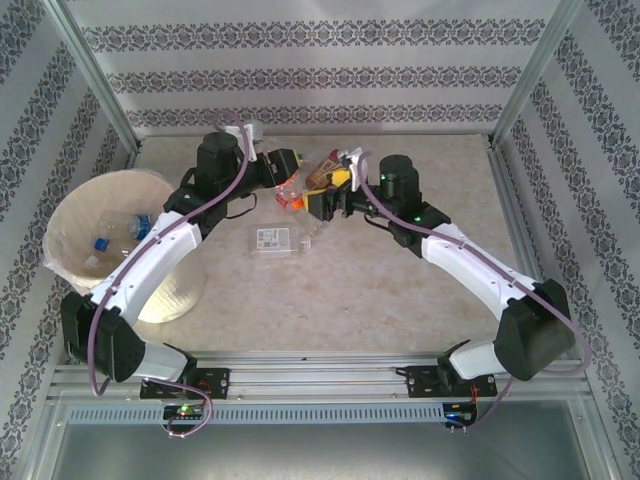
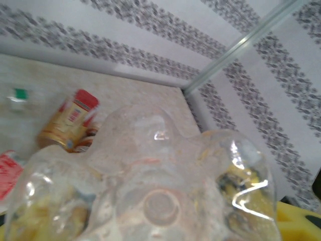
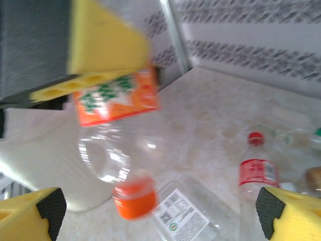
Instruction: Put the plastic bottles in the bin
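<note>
From above, the bin [image 1: 175,290], a wide cream bucket, stands at nine o'clock on the bench [image 1: 360,290], with a few blue-capped bottles [image 1: 100,243] lying inside it. The left arm [image 1: 150,255] and the right arm [image 1: 470,260] both reach toward twelve o'clock and meet over a huddle of bottles [image 1: 325,172]. A flat clear bottle [image 1: 275,240] lies alone just beneath them. From the left wrist, we see the lobed base of the held bottle [image 2: 155,196] close against the lens, pinched in the left jaws. An amber bottle [image 2: 70,123] with a red cap lies on the bench at ten o'clock, and a green cap [image 2: 19,94] shows at nine. From the right wrist, the held bottle [image 3: 113,145] hangs cap down. Its orange label sits under the left arm's yellow finger [image 3: 100,45] at eleven o'clock, and its orange cap points to six. The right jaws are spread wide, their fingers [image 3: 30,221] in the two bottom corners, gripping nothing. The flat clear bottle lies below at six o'clock, a red-labelled bottle [image 3: 257,173] at four, and what we take for the bin's pale wall at eight. We judge the hold risky: the bottle is gripped near its base on smooth, thin plastic, so it could buckle, swing or slide out on the way to the bin. Its dangling neck could also catch the open right jaws or strike the bin's rim, dropping it back onto the bench.
</note>
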You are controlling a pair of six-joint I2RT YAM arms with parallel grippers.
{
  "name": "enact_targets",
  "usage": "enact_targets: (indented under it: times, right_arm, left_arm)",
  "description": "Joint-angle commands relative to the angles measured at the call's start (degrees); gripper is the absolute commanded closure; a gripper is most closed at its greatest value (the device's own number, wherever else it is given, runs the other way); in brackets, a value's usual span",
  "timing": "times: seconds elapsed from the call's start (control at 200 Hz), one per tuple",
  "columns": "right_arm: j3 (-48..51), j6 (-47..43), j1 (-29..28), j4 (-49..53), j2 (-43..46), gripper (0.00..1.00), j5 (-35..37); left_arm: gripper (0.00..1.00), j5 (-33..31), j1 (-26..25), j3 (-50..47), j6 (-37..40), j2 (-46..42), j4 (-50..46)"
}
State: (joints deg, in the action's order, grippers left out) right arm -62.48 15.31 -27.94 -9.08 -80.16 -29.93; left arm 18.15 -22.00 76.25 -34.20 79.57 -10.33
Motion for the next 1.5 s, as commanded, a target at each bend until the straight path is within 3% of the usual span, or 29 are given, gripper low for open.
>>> enact_targets:
  times: [0.0, 0.255, 0.565, 0.715, 0.854, 0.939, 1.144, 1.494]
  right_arm:
    - [0.27, 9.03, 3.37, 0.71, 1.73, 0.02, 4.76]
    - [4.26, 12.39, 6.2, -1.97, 3.93, 0.02, 13.32]
    - [6.34, 11.82, 6.73, -2.29, 4.42, 0.02, 16.47]
    - [5.83, 12.07, 6.74, -2.42, 3.46, 0.02, 16.93]
    - [4.37, 12.63, 6.75, -1.97, 2.17, 0.02, 16.49]
    - [3.61, 13.33, 6.75, -1.95, 1.38, 0.02, 16.16]
    - [2.2, 14.57, 6.76, -1.56, 0.06, 0.02, 15.26]
    - [0.67, 14.72, 6.76, -1.38, -1.38, 0.02, 13.2]
  left_arm:
    - [0.51, -12.16, 0.66, 4.92, 6.89, -5.02, -11.02]
    - [0.53, -34.23, 1.11, 11.7, 13.86, -10.42, -25.94]
    - [0.53, -57.02, 1.21, 19.4, 20.47, -15.17, -35.6]
    - [0.53, -70.34, 1.66, 18.42, 22.79, -16.23, -38.26]
    - [0.53, -77.13, 3.1, 16.82, 21.98, -16.47, -41.51]
    - [0.53, -76.77, 6.1, 14.61, 20.69, -17.38, -42.6]
    - [0.53, -64.27, 21.65, 7.47, 15.7, -21.98, -44.87]
    - [0.5, -58.0, 34.7, -1.05, 14.3, -24.33, -43.47]
